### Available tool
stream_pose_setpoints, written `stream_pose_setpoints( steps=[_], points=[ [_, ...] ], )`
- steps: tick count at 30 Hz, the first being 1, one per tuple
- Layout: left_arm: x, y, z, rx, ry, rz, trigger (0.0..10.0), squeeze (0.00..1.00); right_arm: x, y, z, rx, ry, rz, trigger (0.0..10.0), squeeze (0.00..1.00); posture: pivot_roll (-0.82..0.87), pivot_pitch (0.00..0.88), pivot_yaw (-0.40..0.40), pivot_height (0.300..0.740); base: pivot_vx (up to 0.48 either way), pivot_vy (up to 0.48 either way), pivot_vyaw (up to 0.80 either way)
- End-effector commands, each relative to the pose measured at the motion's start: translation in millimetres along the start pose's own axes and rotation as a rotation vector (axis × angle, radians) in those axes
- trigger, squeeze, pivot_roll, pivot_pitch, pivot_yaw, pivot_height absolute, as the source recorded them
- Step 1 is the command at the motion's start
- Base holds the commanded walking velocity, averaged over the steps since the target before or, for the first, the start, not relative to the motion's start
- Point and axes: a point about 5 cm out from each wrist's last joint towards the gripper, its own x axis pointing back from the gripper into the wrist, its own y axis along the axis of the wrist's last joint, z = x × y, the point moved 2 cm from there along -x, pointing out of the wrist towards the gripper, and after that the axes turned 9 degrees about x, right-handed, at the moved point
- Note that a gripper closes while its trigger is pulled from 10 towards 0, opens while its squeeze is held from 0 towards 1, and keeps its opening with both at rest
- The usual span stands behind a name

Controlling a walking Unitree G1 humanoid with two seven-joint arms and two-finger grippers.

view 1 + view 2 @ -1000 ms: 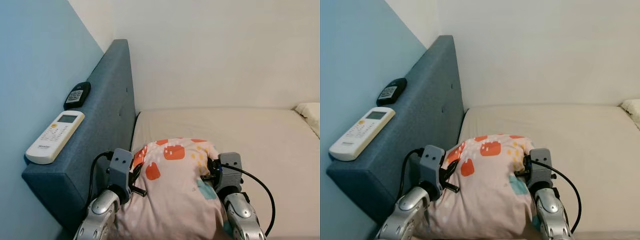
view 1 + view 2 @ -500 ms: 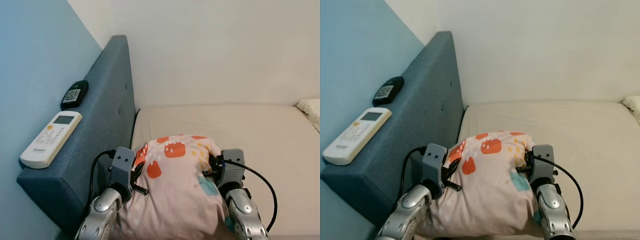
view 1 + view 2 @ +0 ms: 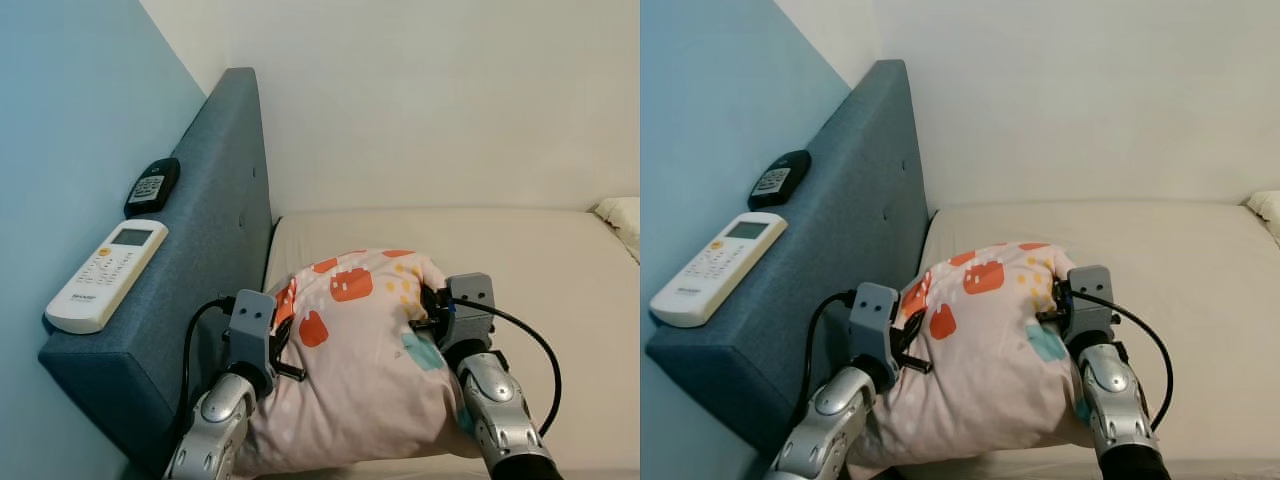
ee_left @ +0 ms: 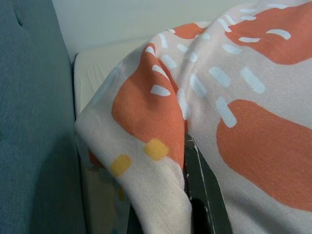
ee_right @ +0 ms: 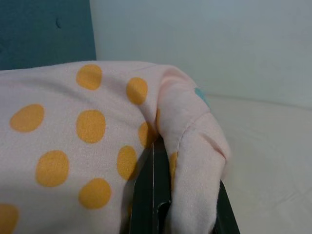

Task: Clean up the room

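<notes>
Pink pillow [image 3: 360, 360]: held up above the bed [image 3: 560, 270], pinched between both tools.
Left tool [image 4: 187, 195]: gripping its 9 o'clock edge.
Right tool [image 5: 161, 195]: gripping its 3 o'clock edge.
White remote [image 3: 107, 274]: lettering too small to read.

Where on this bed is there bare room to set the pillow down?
The mattress lies bare from the pillow out to the back wall and across toward the white cushion at the right edge. It is tight on the left, where the left claw sits against the blue headboard. The right claw grips the pillow's other side.
</notes>
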Motion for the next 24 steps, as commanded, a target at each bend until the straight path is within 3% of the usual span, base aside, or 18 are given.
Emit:
stream_pose_setpoints(
  steps=[1,10,12,17,24],
  points=[
    [2.2,7.3,-4.1,-0.023,-0.023,-0.042,10.0,0.00,-4.7,13.3,-1.5,0.003,-0.008,-0.069,10.0,0.00,0.05,0.127,0.018,0.740,0.000,0.000,0.00],
    [2.8,6.8,1.7,-0.062,-0.005,-0.035,10.0,0.00,-5.4,12.2,2.3,0.003,0.001,-0.065,10.0,0.00,0.05,0.132,0.017,0.740,0.000,0.000,0.00],
    [1.0,6.9,2.0,-0.094,0.000,-0.030,10.0,0.00,-5.1,10.7,2.8,0.004,0.003,-0.061,10.0,0.00,0.05,0.133,0.017,0.740,0.000,-0.480,0.00],
    [0.2,6.0,1.5,-0.092,0.001,-0.022,10.0,0.00,-4.7,9.9,2.3,0.006,0.002,-0.058,10.0,0.00,0.04,0.134,0.018,0.740,0.000,-0.480,0.00],
    [-1.4,2.1,2.3,-0.047,0.007,0.002,10.0,0.00,-3.7,7.5,1.1,0.008,0.001,-0.048,10.0,0.00,0.04,0.135,0.017,0.740,0.000,0.000,0.00]
  ],
)
